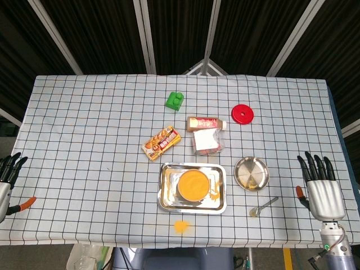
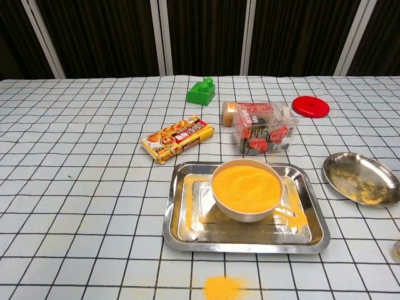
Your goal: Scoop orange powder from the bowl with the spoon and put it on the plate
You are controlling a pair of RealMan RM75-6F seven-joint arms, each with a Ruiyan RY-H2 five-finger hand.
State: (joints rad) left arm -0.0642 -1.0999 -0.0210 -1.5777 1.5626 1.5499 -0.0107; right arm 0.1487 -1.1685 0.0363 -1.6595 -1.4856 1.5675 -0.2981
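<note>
A bowl (image 1: pixel 194 185) (image 2: pixel 245 189) full of orange powder stands in a steel tray (image 1: pixel 167 194) (image 2: pixel 181 225) near the table's front middle. To its right lies a small round steel plate (image 1: pixel 251 173) (image 2: pixel 362 178) dusted with a little powder. The spoon (image 1: pixel 262 207) lies on the cloth just in front of the plate, bowl end toward the table edge. My right hand (image 1: pixel 321 185) hovers at the right edge, fingers spread, holding nothing, right of the spoon. My left hand (image 1: pixel 8 181) hovers at the far left edge, fingers apart and empty. Neither hand shows in the chest view.
Spilled orange powder (image 1: pixel 181 226) (image 2: pixel 223 287) lies in front of the tray. Behind the tray are a snack packet (image 1: pixel 161 142) (image 2: pixel 177 138), a clear box (image 1: pixel 207 140) (image 2: pixel 264 129), a bottle (image 1: pixel 206 122), a green block (image 1: pixel 175 100) (image 2: pixel 201 91) and a red lid (image 1: pixel 242 114) (image 2: pixel 310 106).
</note>
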